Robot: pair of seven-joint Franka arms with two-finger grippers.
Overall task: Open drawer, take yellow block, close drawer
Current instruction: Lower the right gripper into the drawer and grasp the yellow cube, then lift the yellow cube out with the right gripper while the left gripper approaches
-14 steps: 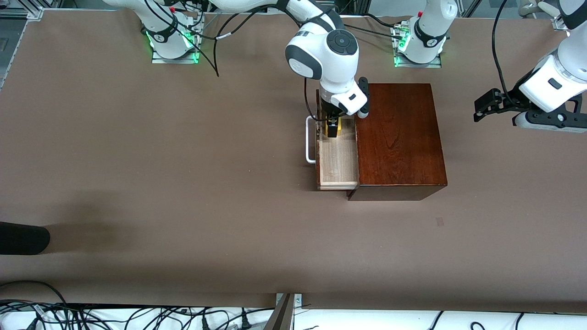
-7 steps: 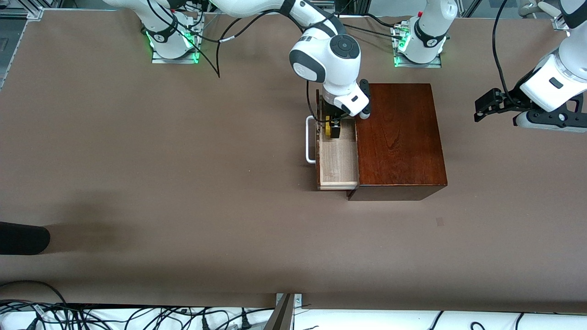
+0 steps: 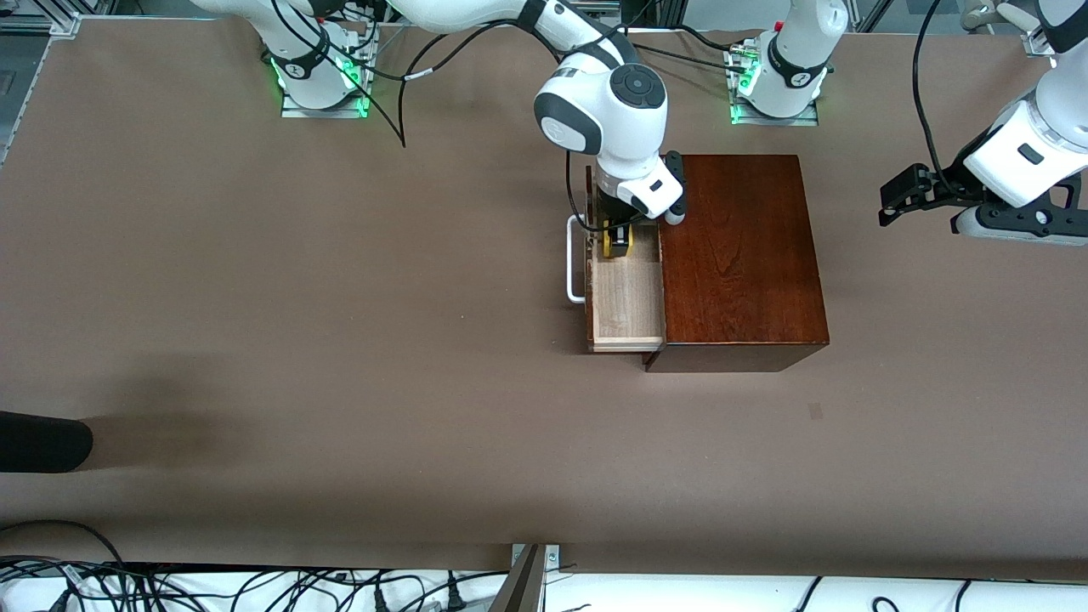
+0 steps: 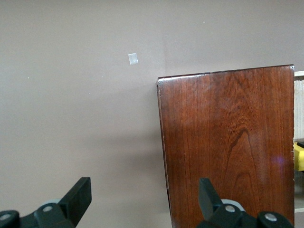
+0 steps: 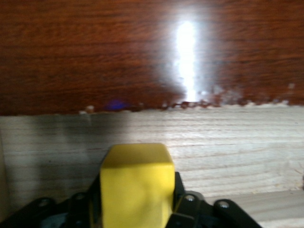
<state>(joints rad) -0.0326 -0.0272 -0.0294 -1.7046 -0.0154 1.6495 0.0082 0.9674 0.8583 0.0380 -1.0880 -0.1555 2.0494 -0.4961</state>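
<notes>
The drawer (image 3: 627, 297) of the dark reddish-brown box (image 3: 739, 255) stands pulled open toward the right arm's end, white handle (image 3: 574, 259) outward, pale interior showing. My right gripper (image 3: 618, 242) is down in the drawer's end farther from the front camera, closing on the yellow block (image 3: 617, 240). In the right wrist view the block (image 5: 137, 183) sits between the fingers (image 5: 183, 199), just above the pale drawer floor (image 5: 228, 152). My left gripper (image 3: 888, 204) waits open and empty over the table at the left arm's end; its wrist view shows the box (image 4: 228, 142).
A small patch of tape (image 3: 815, 410) lies on the table nearer the front camera than the box. A dark object (image 3: 42, 442) lies at the table's edge at the right arm's end. Cables run along the front edge (image 3: 255, 586).
The right wrist has shifted slightly over the drawer, with the yellow block staying between its fingers. The drawer and the left arm have not moved.
</notes>
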